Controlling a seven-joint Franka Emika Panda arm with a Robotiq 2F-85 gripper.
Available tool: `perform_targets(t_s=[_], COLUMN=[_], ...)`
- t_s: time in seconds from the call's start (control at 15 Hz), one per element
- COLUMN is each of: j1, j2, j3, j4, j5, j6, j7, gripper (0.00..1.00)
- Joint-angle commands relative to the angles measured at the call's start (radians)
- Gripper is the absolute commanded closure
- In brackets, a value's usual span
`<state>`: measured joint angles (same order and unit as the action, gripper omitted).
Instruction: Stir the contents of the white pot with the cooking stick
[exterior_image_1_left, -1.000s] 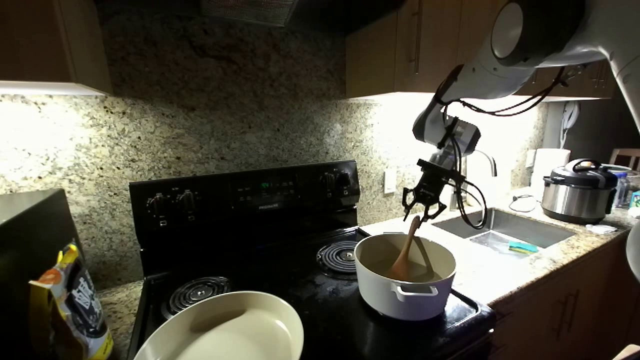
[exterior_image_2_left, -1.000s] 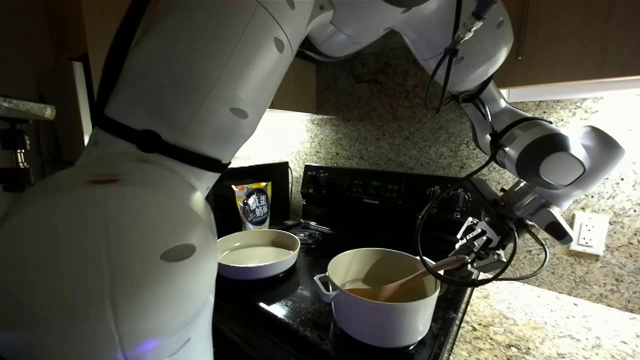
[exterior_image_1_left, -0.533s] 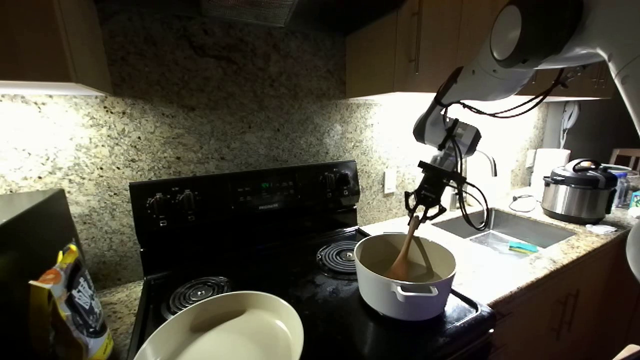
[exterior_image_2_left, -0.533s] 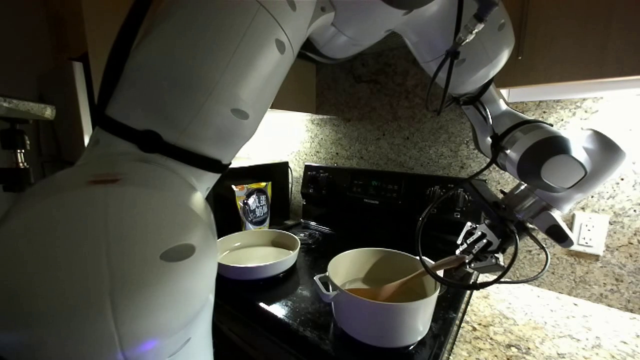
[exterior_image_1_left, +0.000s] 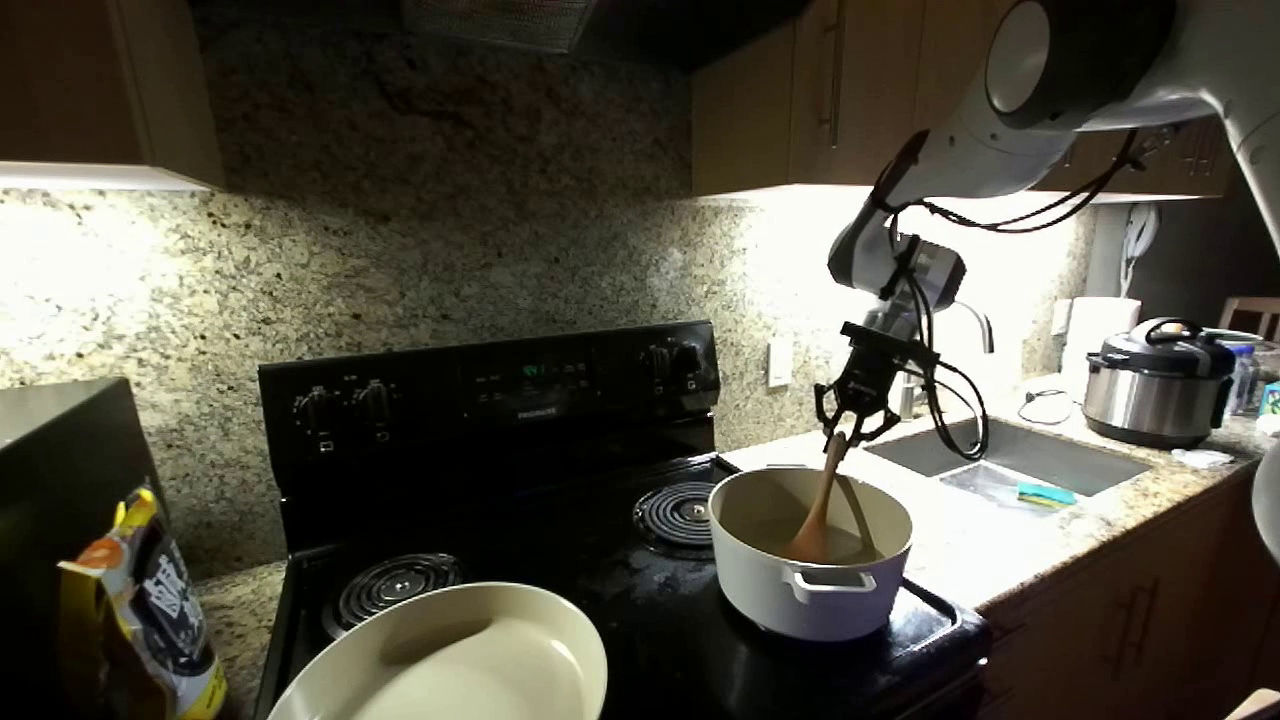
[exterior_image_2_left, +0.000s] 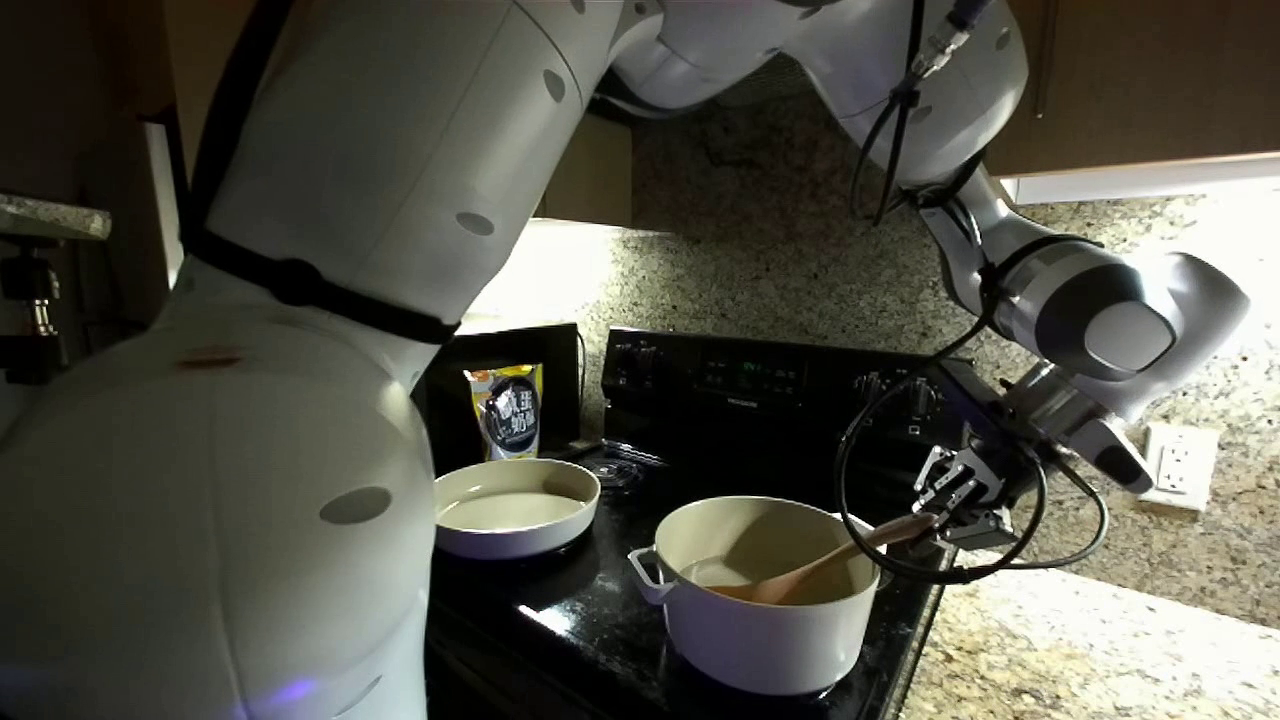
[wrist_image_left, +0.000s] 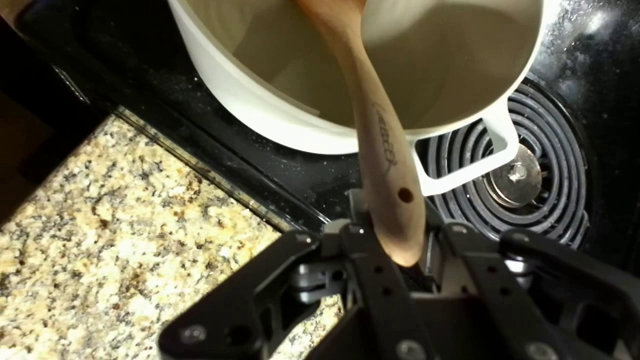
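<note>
The white pot (exterior_image_1_left: 745, 590) stands on the stove, seen in both exterior views and from above in the wrist view. The cooking stick's orange-brown end shows low inside it. The wooden cooking stick (wrist_image_left: 382, 140) leans in the pot with its broad end down in the contents and its handle rising past the rim. Just above and outside the rim, my gripper (wrist_image_left: 395, 215) is shut on the handle's upper end. The handle fills the space between the fingers in the wrist view; in an exterior view the gripper (exterior_image_1_left: 836, 446) points downward at the stick's top.
A wide shallow white pan (exterior_image_2_left: 515, 545) sits on the stove beside the pot. Coil burners (exterior_image_1_left: 690, 512) lie behind. A sink (exterior_image_1_left: 1000, 460) with a sponge and a steel cooker (exterior_image_1_left: 1150, 400) stand on the counter. A snack bag (exterior_image_2_left: 510, 415) stands at the back.
My gripper has closed on the stick's handle. Since then, gripper and stick have shifted slightly right in an exterior view, and the stick's broad end has moved a little within the pot.
</note>
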<state>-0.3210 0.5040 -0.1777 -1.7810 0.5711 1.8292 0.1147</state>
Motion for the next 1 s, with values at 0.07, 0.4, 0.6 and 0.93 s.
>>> perform_targets(t_s=[0.07,0.4,0.6,0.93], j1=[0.005,0.013,0.029,0.1], j2=[-0.133,-0.254,-0.3,-0.374], j3=[-0.012,-0.02,-0.015,-0.003], j4=[-0.142,-0.259,-0.309,-0.408], j5=[-0.048,-0.065,-0.055,-0.06], j6=[0.023,0.06,0.107,0.353], j7=[-0.061,-0.088,-0.066,0.043], gripper=[0.94,0.94,0.94,0.94])
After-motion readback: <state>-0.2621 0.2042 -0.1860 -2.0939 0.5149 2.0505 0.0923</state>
